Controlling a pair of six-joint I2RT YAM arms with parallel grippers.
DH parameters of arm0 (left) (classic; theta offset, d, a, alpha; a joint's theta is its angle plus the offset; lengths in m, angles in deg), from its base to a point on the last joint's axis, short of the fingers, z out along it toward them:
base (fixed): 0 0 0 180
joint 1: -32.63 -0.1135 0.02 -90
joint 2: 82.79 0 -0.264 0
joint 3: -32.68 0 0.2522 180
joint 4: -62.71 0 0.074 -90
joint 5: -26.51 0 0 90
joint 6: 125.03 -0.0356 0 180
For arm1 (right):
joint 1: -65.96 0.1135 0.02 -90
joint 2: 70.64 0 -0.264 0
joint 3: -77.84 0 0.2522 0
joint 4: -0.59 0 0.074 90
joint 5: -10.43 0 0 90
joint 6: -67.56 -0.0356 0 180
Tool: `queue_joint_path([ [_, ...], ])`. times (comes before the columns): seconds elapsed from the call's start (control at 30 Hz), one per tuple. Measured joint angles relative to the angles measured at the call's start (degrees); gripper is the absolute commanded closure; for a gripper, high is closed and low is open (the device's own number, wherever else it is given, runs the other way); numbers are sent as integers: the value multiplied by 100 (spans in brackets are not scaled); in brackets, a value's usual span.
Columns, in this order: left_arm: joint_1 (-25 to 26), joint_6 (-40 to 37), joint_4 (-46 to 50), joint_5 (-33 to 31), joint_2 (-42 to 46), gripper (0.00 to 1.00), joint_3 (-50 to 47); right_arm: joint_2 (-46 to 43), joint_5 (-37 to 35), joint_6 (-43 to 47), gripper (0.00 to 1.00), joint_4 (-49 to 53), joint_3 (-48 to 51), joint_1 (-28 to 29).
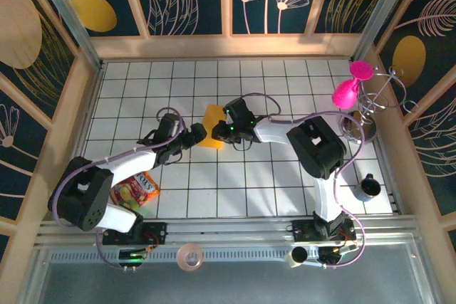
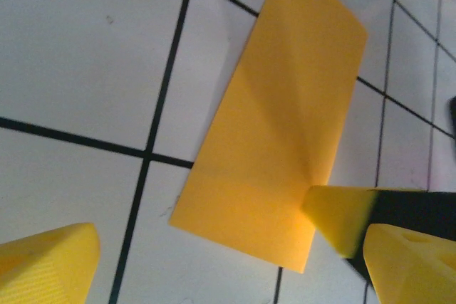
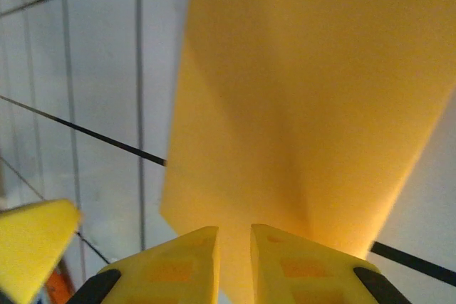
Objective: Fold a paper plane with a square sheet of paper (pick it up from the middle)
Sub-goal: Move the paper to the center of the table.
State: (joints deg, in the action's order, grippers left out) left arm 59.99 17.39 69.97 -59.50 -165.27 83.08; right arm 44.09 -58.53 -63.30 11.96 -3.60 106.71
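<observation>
Mid-frame, square sheet of paper [image 1: 211, 124] nipped at one edge in nearly closed right gripper [image 3: 234, 236], left gripper [image 2: 235, 243] wide and clear: may skew or spring open under one-sided pull.

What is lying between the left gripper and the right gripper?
The orange-yellow paper lies between the left gripper and right gripper, seen in the top view.
</observation>
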Motion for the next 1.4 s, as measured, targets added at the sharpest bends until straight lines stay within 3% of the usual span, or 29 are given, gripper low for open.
queue_joint_path([
  [0.27,0,-48,-105,208,-66,6,57,-33,120,463,81,-87,356,-195],
  [0.5,0,-177,-103,697,-245,9,205,-778,264,1523,81,31,1276,-350],
  [0.6,0,-155,-203,957,-245,13,203,-1071,269,1707,76,361,1436,-400],
  [0.67,2,-85,-326,1110,-245,17,186,-1279,271,1628,66,444,1482,-450],
  [0.73,20,39,-428,1248,-245,22,149,-1523,264,1351,64,398,1499,-522],
  [1.0,494,448,-481,1421,-409,34,57,-1759,201,267,73,-42,1526,-686],
  [1.2,684,636,-485,1510,-603,50,57,-1392,221,59,76,-79,1526,-693],
  [1.4,745,688,-424,1510,-802,58,57,-1067,313,-11,79,-79,1526,-693],
])
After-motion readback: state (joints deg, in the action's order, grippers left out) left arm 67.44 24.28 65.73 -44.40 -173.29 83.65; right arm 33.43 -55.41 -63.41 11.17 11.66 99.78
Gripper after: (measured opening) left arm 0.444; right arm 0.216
